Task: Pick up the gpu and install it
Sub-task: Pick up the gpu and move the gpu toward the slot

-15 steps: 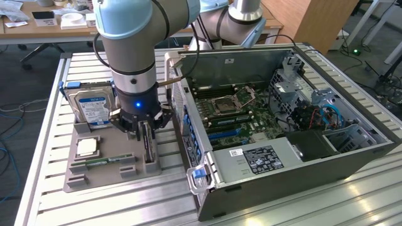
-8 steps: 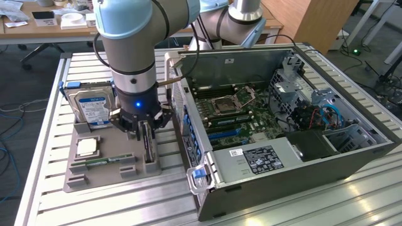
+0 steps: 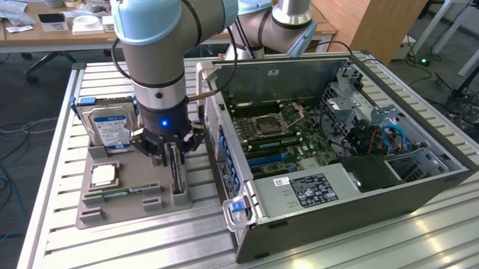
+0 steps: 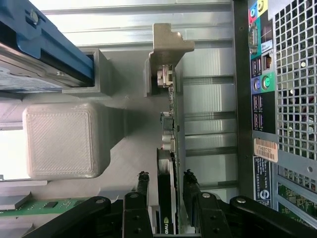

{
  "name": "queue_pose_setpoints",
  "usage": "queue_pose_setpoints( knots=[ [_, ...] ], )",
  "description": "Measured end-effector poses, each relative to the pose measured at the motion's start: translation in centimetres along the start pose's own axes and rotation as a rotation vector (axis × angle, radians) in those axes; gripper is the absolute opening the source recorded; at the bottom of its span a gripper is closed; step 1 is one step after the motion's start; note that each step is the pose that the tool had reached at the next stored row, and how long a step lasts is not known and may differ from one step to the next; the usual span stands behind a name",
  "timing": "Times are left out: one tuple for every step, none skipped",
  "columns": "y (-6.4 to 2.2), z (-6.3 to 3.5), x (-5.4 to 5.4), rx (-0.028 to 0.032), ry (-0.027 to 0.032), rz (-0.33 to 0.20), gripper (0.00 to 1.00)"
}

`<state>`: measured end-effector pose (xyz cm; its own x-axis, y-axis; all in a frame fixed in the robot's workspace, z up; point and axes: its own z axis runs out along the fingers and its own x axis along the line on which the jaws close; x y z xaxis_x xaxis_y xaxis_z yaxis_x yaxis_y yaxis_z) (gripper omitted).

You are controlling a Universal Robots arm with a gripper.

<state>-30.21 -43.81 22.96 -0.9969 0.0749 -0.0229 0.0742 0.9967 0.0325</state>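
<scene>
Grey moulded tray [image 3: 131, 208] lies on the slatted metal counter [image 3: 67, 246], at the exterior view's left of an open computer case [image 3: 340, 185]. The gpu [image 3: 178, 179] stands on its long edge in a slot along the side of the tray nearest the case, a thin dark card held upright by the tray's posts. The arm [image 3: 153, 56] comes straight down over it, and the hand [image 3: 174, 158] sits low over the card's upper end.

In the wrist view the gpu [image 4: 166, 196] runs lengthwise away from the camera, its silvery bracket at its far end. The hand [image 4: 166, 179] straddles it, one of the black fingers [image 4: 142, 186] on each flat side. The jaws are spread and a narrow gap shows between each fingertip and the card, so nothing is gripped and the gpu rests in its slot.

On the same tray, a hard drive [image 3: 111, 128] with a blue-and-white label stands upright in a blue carrier at the far end. A square processor [image 3: 105, 175] lies flat nearer the middle, and a slim green memory stick [image 3: 123, 194] lies just beyond it, toward the tray's near end. The case lies on its side with the panel off, its motherboard [image 3: 273, 137] exposed and its rear port panel [image 4: 260, 84] just beside the tray
</scene>
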Motion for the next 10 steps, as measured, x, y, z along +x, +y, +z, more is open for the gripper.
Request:
queue_pose_setpoints(
  knots=[
    [0.02,0.00,0.00,0.0001,0.0001,0.000,0.42],
    [0.02,0.00,0.00,0.0000,0.0001,0.000,0.42],
    [0.02,0.00,0.00,0.0000,0.0001,0.000,0.42],
    [0.03,-0.01,0.01,0.0002,0.0001,0.000,0.42],
    [0.03,0.00,0.01,0.0001,0.0001,0.000,0.42],
    [0.03,0.00,0.01,0.0001,0.0001,0.000,0.42],
    [0.03,-0.01,0.01,0.0001,0.0001,0.000,0.42],
    [0.03,0.00,0.01,0.0001,0.0001,0.000,0.42],
    [0.03,0.00,0.00,0.0001,0.0001,0.000,0.42],
    [0.03,0.00,0.01,0.0001,0.0001,0.000,0.42]
  ],
)
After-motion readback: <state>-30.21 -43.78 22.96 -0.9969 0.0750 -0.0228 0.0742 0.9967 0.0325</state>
